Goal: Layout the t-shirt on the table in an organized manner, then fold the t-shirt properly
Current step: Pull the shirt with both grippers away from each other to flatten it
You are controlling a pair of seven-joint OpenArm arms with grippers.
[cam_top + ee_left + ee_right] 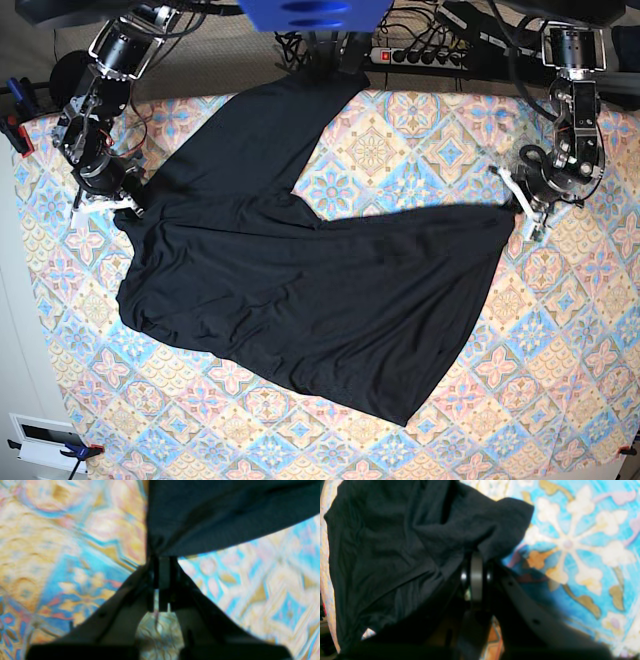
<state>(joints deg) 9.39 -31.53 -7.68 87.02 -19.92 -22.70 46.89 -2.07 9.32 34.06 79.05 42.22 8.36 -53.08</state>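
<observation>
Base view: plain black soft t-shirt (310, 290) spread mid pastel diamond-tiled table (590, 330), left gripper (518, 208) clenching its three-o'clock corner, right gripper (128, 203) clenching its nine-o'clock edge.

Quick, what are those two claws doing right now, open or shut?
Left gripper: shut on the large plain black t-shirt of thin soft fabric.
Right gripper: shut on the same t-shirt.
</observation>
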